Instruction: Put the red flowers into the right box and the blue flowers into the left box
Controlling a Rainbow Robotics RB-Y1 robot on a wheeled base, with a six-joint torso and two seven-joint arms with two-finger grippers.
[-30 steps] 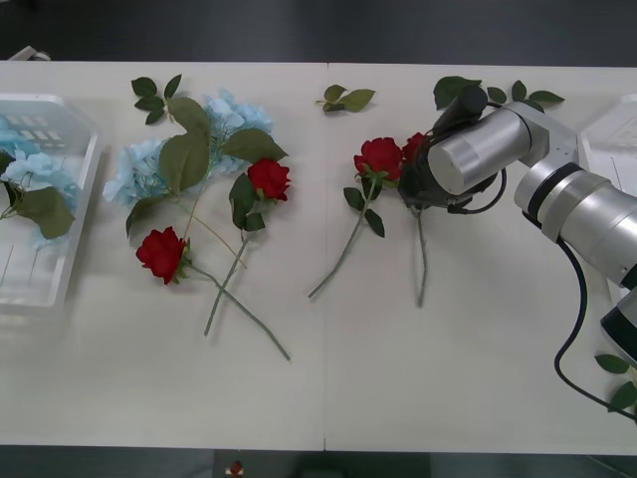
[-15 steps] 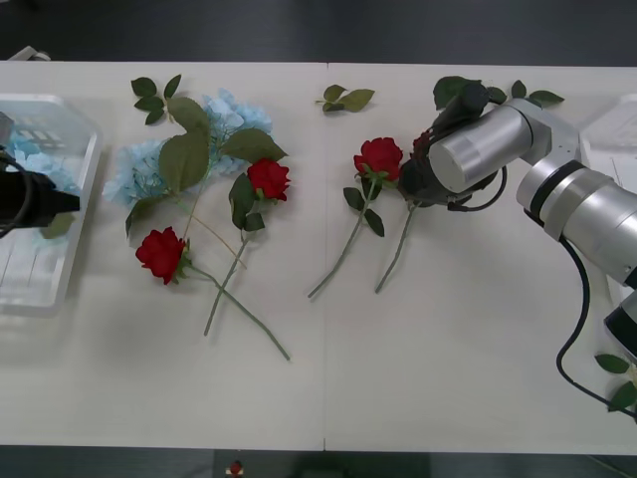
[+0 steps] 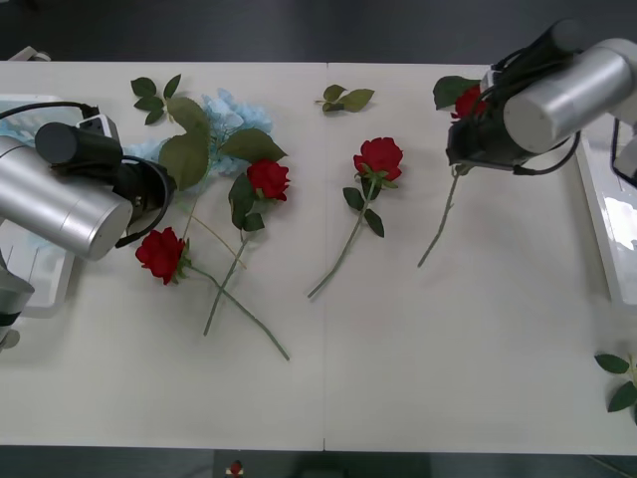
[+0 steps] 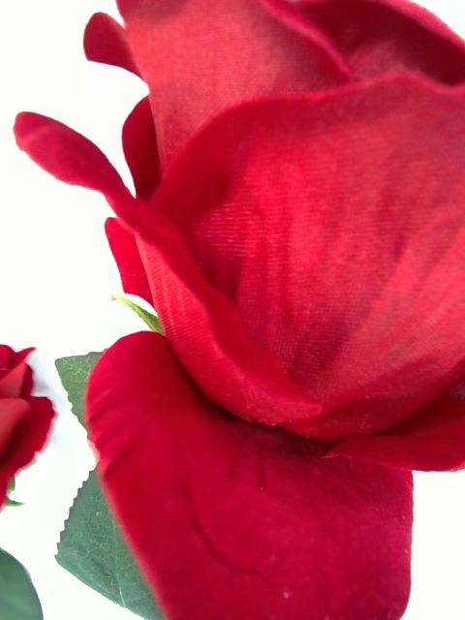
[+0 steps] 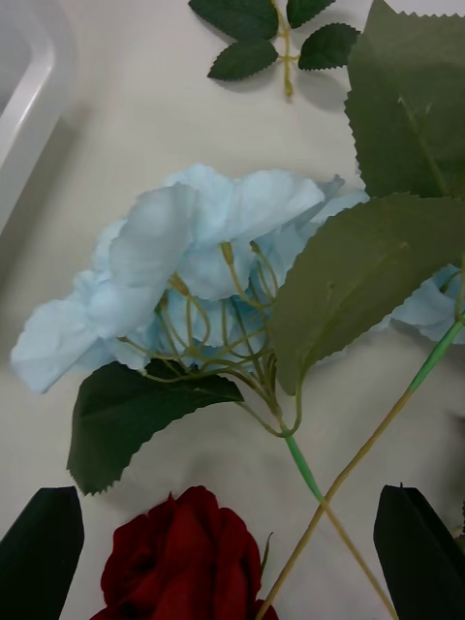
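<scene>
The right gripper (image 3: 466,129) is clamped on one of the red flowers (image 3: 468,102), holding it by the stem just below the bloom, with the rest of the stem hanging down toward the table (image 3: 398,378). The right box (image 3: 609,229) lies beside this gripper, on the far side from the table's centre seam.

Risk one: the grip is on the thin stem, below the soft petals that fill the right wrist view (image 4: 291,291). The thin stem may twist or slide, and the flower could drop short of the right box. The long stem trails below and could catch the rim on the way in, leaving the flower hanging over the edge.

The left gripper (image 3: 149,194) hovers with its fingers (image 5: 39,552) spread wide and holding nothing, over the blue flowers (image 5: 184,262).

Risk two: a red bloom (image 5: 184,552) lies right between the open fingers, with thin stems crossing beside it. Closing here could take the wrong colour, or drag a red flower along with a blue one into the left box (image 3: 40,269), which lies just outside the left arm.

Condition of items: the blue flowers are a pale cluster of small petals on wiry stalks, with large serrated leaves partly covering them. Three more red flowers lie on the table between the blue cluster and the held flower, two with stems crossed. Loose leaf sprigs (image 3: 343,99) lie toward the table's far edge.
</scene>
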